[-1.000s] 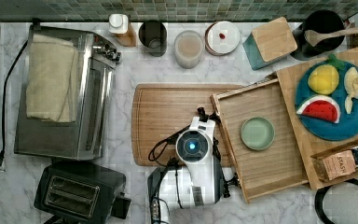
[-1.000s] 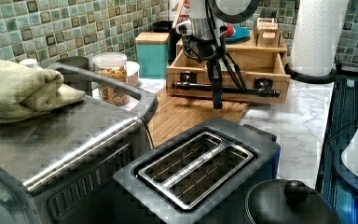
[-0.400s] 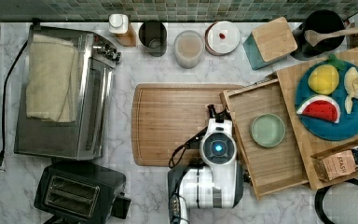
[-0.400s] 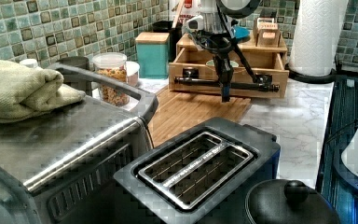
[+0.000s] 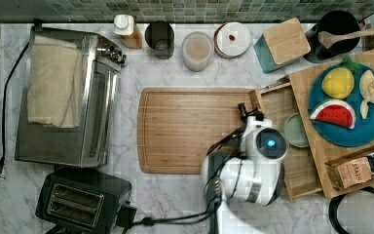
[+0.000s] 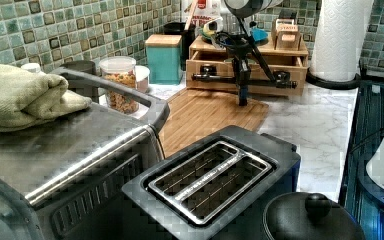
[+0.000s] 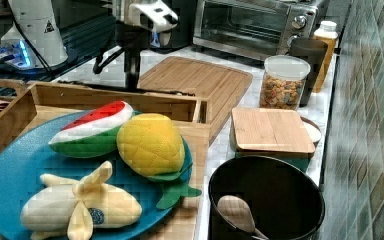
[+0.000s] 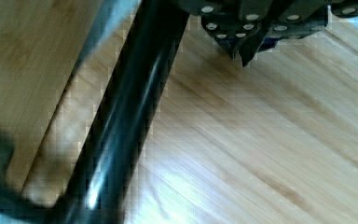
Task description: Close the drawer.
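The drawer is a light-bamboo tray sticking partly out of a wooden stand, with a small green bowl inside. Its front carries a long black handle, which crosses the wrist view as a glossy bar. My gripper points straight down just in front of that handle, fingers shut with nothing between them, tips over the cutting board. In the right view the gripper stands at the drawer's front rim.
A wooden cutting board lies in front of the drawer. On the stand sits a blue plate with toy fruit. A toaster oven, a toaster, jars and a teal box ring the counter.
The drawer has slid toward the top view's right, further into the stand. My arm has travelled the same way with it, staying at the handle.
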Controlling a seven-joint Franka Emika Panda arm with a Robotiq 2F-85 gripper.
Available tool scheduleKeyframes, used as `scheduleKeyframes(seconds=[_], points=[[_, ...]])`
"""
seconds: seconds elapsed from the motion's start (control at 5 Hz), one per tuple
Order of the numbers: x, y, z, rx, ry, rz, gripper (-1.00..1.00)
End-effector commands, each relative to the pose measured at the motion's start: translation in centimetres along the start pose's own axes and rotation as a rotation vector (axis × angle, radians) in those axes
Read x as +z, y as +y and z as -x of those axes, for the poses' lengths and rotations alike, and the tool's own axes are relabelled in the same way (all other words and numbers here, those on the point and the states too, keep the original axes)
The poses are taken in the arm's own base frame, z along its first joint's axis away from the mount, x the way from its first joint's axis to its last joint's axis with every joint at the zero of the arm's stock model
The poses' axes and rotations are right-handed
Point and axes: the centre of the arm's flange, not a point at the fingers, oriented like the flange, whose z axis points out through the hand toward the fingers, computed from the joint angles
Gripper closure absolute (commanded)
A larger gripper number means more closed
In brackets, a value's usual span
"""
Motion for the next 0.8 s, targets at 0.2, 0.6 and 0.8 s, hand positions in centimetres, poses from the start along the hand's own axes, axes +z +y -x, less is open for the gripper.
scheduleKeyframes(seconds=[0.2,0.6,0.8], points=[[-9.9,15.3,8.6,0.219,0.115,0.141,1.0],[-9.6,17.2,8.0,0.205,0.241,0.268,1.0],[-10.3,18.2,7.9,0.201,0.3,0.352,1.0]])
